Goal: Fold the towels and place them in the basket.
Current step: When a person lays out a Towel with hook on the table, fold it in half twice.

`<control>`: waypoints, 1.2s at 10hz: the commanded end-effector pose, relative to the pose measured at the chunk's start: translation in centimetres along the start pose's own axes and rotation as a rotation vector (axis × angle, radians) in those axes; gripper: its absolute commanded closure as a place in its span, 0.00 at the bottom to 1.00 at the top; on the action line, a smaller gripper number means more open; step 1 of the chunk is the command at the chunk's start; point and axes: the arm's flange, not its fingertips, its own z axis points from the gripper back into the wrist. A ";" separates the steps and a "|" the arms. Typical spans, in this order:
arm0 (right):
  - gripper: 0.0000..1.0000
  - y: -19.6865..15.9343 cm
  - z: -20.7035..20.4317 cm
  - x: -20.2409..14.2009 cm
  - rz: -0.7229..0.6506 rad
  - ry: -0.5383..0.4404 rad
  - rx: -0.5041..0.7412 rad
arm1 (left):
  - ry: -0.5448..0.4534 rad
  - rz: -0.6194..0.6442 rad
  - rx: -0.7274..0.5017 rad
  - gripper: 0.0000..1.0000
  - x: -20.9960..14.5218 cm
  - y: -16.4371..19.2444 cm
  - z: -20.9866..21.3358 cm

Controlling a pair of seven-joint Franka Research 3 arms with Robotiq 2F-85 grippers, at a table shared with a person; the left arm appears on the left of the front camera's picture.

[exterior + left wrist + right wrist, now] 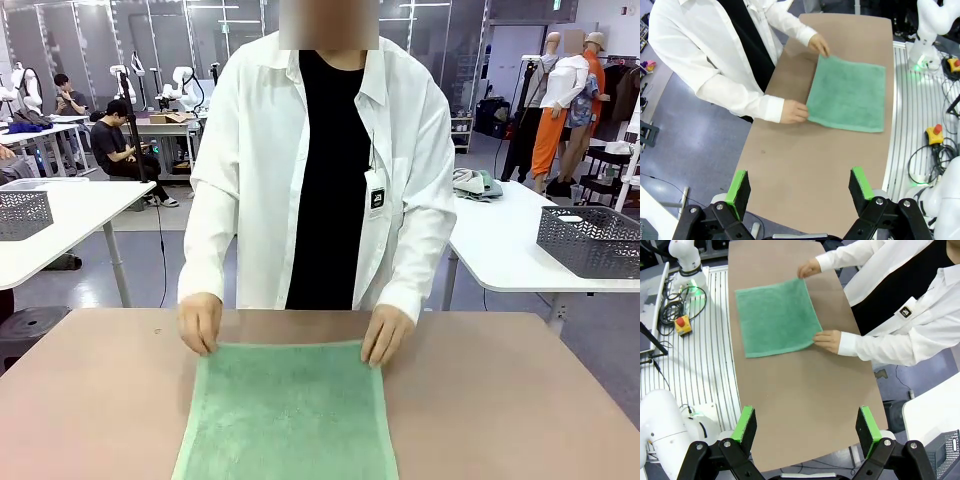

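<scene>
A mint green towel point(288, 415) lies flat on the brown table point(90, 400), spread out in the middle. A person in a white coat holds its two far corners, one hand point(200, 322) on each side. The towel point(847, 93) lies well ahead of my left gripper point(801, 187), which hangs open above the table's end with nothing between its fingers. From the other end my right gripper point(806, 426) is also open and empty, with the towel point(776, 316) far ahead and the person's hand point(827, 340) on its corner. The baskets are in view.
White tables stand behind the person, each with a grey mesh basket point(590, 240) on it. A ribbed metal strip with cables and a red stop button point(682, 324) runs along the robot's side of the table. The white arm bases point(686, 257) stand there.
</scene>
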 end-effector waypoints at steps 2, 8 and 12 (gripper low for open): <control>0.00 0.0 0.0 0.0 0.017 -0.008 0.007 | -0.011 -0.015 -0.003 0.00 0.1 -0.1 -0.2; 0.00 0.0 0.0 0.0 0.017 -0.008 0.007 | -0.011 -0.015 -0.003 0.00 0.1 -0.1 -0.2; 0.00 0.0 0.0 0.0 0.017 -0.008 0.007 | -0.011 -0.015 -0.003 0.00 0.1 -0.1 -0.2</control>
